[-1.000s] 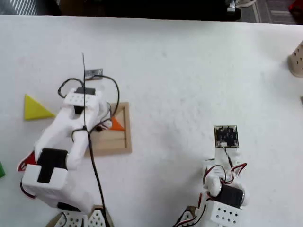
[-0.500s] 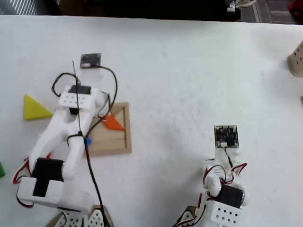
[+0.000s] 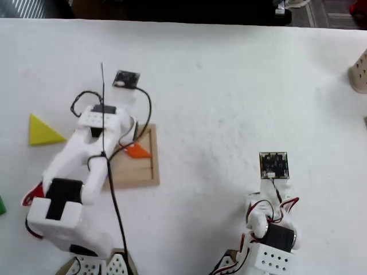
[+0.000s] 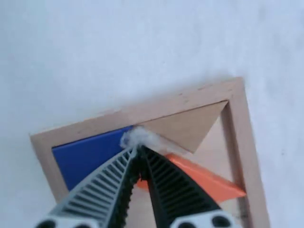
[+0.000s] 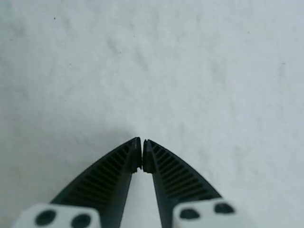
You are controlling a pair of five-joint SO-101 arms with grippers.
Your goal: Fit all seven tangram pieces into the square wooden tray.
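Over the white table (image 3: 229, 86), the high view has the left arm (image 3: 86, 157) bent across the square wooden tray (image 3: 153, 163), its fingers hidden beneath its own wrist. An orange piece (image 3: 137, 151) lies inside the tray, poking out just beside that wrist. A yellow triangle (image 3: 43, 132) sits on the table, well apart from the tray on the arm's far side. The right arm (image 3: 269, 229) is folded back, well apart from the tray and from every piece.

Seen from the left wrist, the left gripper (image 4: 138, 153) has its fingers pressed together with nothing visibly held between them. The tips stand inside the tray's rim (image 4: 156, 107), where the blue piece (image 4: 85, 156) and the orange piece (image 4: 204, 178) meet. The blue piece lies to one side of the fingers, against the rim; the orange piece runs out from under them on the other side. Just past the tips is a tan triangular patch (image 4: 190, 127) reaching into the tray's corner; whether it is a piece or bare floor cannot be told.

Seen from the right wrist, the right gripper (image 5: 141, 154) is closed tip to tip and empty, with plain white table (image 5: 166, 57) all around its fingers.
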